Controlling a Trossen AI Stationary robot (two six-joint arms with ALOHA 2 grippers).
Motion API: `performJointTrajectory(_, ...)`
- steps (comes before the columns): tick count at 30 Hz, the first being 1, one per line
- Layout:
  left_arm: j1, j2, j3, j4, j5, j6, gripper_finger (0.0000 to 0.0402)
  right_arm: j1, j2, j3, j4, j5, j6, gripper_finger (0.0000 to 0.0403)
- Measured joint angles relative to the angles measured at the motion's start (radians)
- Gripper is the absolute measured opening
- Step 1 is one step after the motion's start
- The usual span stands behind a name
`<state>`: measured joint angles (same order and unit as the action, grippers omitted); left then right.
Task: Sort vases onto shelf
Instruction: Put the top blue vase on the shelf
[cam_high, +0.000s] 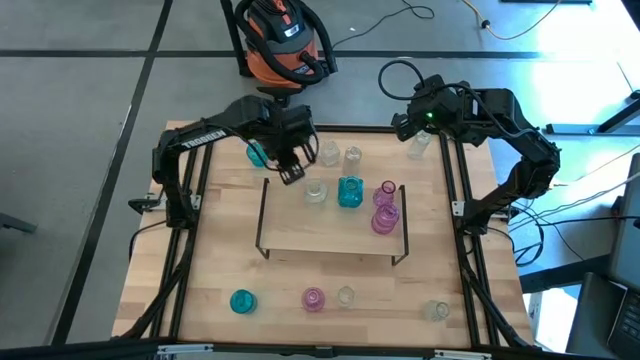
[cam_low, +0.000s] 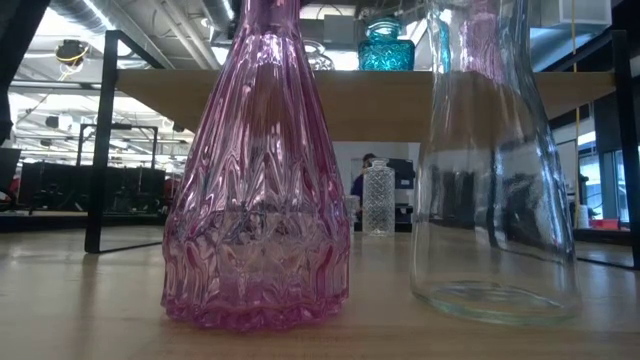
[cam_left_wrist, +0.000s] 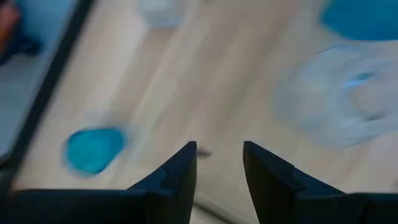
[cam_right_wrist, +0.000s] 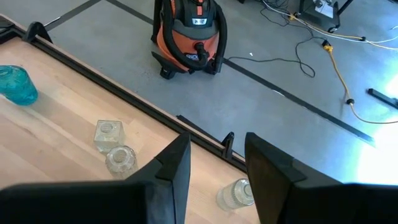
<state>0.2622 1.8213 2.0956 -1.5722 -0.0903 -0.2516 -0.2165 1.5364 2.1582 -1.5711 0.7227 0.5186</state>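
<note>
— What are you seeing from above?

— My left gripper (cam_high: 291, 172) is hovering at the shelf's (cam_high: 300, 235) back edge, a clear vase (cam_high: 316, 192) just beside it on the board, near a teal vase (cam_high: 349, 192) and pink ones (cam_high: 385, 208). My right gripper (cam_high: 412, 128) is waiting at the desk's (cam_high: 200, 260) far right corner.

— And low down?

— A ribbed pink vase (cam_low: 258, 170) and a clear one (cam_low: 495, 170) are standing on the desk.

— The wrists?

— Both grippers are showing parted, empty fingers (cam_left_wrist: 180, 171); a small clear vase (cam_right_wrist: 234, 193) is sitting just below my right one (cam_right_wrist: 216, 163).

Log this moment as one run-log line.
left gripper: open, empty, above light-wood shelf back edge | right gripper: open, empty, far right corner | shelf holds square teal glass vase, others
</note>
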Motion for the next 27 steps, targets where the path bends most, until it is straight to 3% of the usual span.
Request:
performJointTrajectory(6, 0.113, -0.043, -0.035, 0.007, -0.039, 0.057, 0.0124, 0.000, 0.000, 0.000, 0.000, -0.001, 0.000, 0.0129)
performJointTrajectory(11, 0.262, -0.076, -0.134, 0.026, -0.036, 0.120, 0.0124, 0.000, 0.000, 0.000, 0.000, -0.012, 0.000, 0.0129)
performJointTrajectory(20, 0.536, -0.085, -0.431, 0.185, 0.116, 0.206, 0.0124, 0.000, 0.000, 0.000, 0.000, -0.019, 0.001, 0.0129)
performJointTrajectory(27, 0.633, -0.085, -0.610, 0.230, 0.118, 0.218, 0.0124, 0.000, 0.000, 0.000, 0.000, -0.027, 0.001, 0.0129)
